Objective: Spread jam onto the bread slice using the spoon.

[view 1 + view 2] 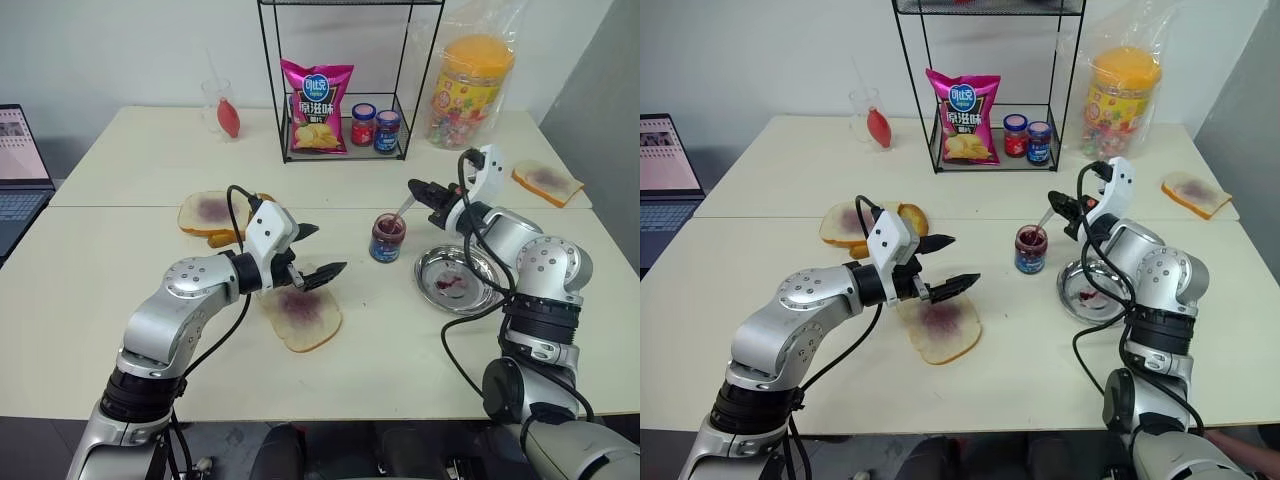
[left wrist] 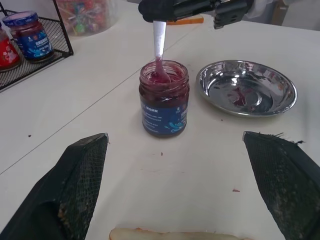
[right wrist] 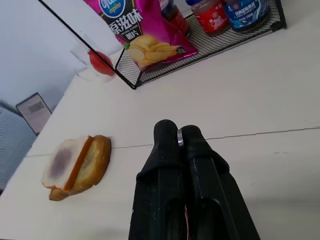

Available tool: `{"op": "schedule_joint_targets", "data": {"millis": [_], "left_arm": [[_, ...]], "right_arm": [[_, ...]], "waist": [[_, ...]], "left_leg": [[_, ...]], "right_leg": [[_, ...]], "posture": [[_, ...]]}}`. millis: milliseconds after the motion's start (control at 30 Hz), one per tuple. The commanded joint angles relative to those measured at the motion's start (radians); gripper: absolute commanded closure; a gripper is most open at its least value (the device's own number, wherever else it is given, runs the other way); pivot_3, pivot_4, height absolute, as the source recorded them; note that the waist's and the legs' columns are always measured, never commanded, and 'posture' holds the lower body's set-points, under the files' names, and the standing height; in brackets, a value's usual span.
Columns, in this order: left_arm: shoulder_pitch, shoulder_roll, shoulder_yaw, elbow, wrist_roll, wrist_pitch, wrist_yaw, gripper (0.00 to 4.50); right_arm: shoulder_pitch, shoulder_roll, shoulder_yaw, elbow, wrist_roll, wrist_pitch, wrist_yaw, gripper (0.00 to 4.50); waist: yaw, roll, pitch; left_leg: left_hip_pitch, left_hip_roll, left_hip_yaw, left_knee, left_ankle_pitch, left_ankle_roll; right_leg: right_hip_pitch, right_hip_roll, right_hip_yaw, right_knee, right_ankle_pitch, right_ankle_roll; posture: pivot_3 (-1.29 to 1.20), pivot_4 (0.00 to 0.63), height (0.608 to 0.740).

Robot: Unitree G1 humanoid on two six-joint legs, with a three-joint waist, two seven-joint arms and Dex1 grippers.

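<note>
Right tool (image 1: 416, 187) clamped on spoon (image 2: 159, 47), bowl dipped in jam (image 2: 164, 78) of open jar. Left tool (image 1: 318, 252) spread wide above bread slice (image 1: 303, 316) on worktop (image 1: 120, 270).

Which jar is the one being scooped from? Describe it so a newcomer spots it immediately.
Start at the black wire rack at the back of the table. In front of it, just beside the round steel plate, stands a small glass jar with a blue label. Unlike the two capped jars in the rack, it has no lid, and the spoon stands in its jam.
</note>
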Motion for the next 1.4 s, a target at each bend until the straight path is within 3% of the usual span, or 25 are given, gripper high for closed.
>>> {"op": "schedule_joint_targets", "data": {"millis": [33,333,867,1400], "left_arm": [[-0.023,0.001,0.014,-0.011,-0.006,-0.017,-0.006,0.00],[-0.034,0.009,0.021,-0.003,-0.017,-0.015,-0.026,0.00],[-0.049,0.027,0.025,0.010,-0.016,-0.019,-0.061,0.00],[-0.098,0.026,0.022,0.042,-0.026,-0.029,-0.105,0.00]], "right_arm": [[-0.039,0.014,-0.065,-0.016,0.071,0.017,-0.045,4.46],[-0.035,0.046,-0.136,-0.024,0.150,0.044,-0.132,4.46],[-0.026,-0.021,-0.085,-0.047,0.162,0.016,-0.120,4.46],[-0.036,-0.024,-0.126,-0.053,0.230,0.003,-0.170,4.46]], "waist": [[0.000,0.000,0.000],[-0.001,0.000,0.000],[-0.002,0.001,0.000],[-0.002,0.001,0.001]], "left_leg": [[0.000,0.000,0.000,0.000,0.000,0.000],[0.000,0.000,0.000,0.000,0.000,0.000],[-0.001,0.000,0.000,-0.001,0.000,0.000],[-0.001,0.000,0.001,-0.001,0.000,0.000]], "right_leg": [[0.000,0.000,0.000,0.000,0.000,0.000],[0.000,0.000,0.000,0.000,0.000,0.000],[-0.001,0.000,0.000,-0.001,-0.001,0.001],[-0.002,0.000,0.000,-0.001,-0.001,0.001]], "posture": [[0.00,0.150,0.740],[0.00,0.150,0.740],[0.00,0.150,0.740],[0.00,0.150,0.740]]}}
